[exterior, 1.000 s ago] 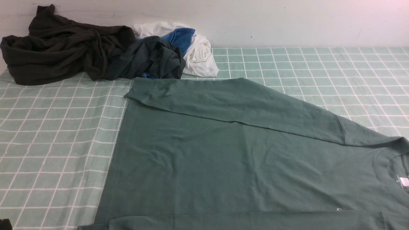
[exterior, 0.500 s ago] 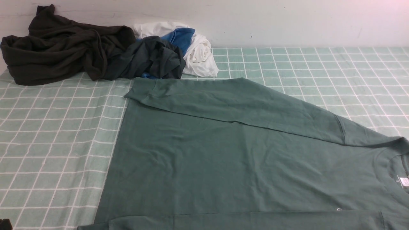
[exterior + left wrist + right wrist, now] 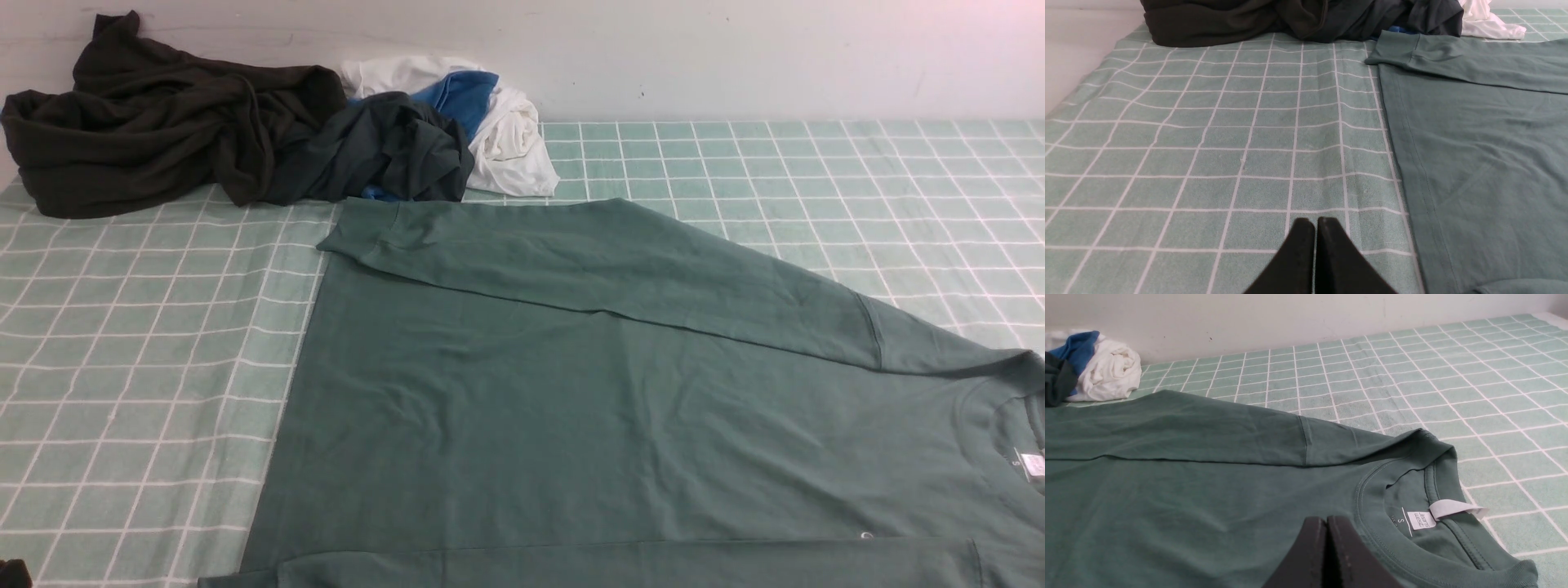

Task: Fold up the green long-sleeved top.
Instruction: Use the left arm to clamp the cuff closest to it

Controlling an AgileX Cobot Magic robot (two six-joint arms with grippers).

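Note:
The green long-sleeved top [image 3: 620, 408] lies flat on the checked sheet, neck to the right, hem to the left. Its far sleeve [image 3: 588, 261] is folded across the body, cuff at the hem's far corner. The near sleeve [image 3: 620, 563] lies folded along the front edge. The crew neck and white label [image 3: 1421, 520] show in the right wrist view. My left gripper [image 3: 1314, 220] is shut and empty over bare sheet, left of the hem [image 3: 1400, 134]. My right gripper [image 3: 1327, 518] is shut and empty over the chest, beside the collar. Only the tip of my left gripper shows in the front view.
A blackish-green garment [image 3: 163, 122] and a white and blue garment [image 3: 498, 122] are heaped at the back left against the wall, close to the folded cuff. The green checked sheet [image 3: 816, 180] covers the surface. The sheet's left edge [image 3: 1069, 94] shows in the left wrist view.

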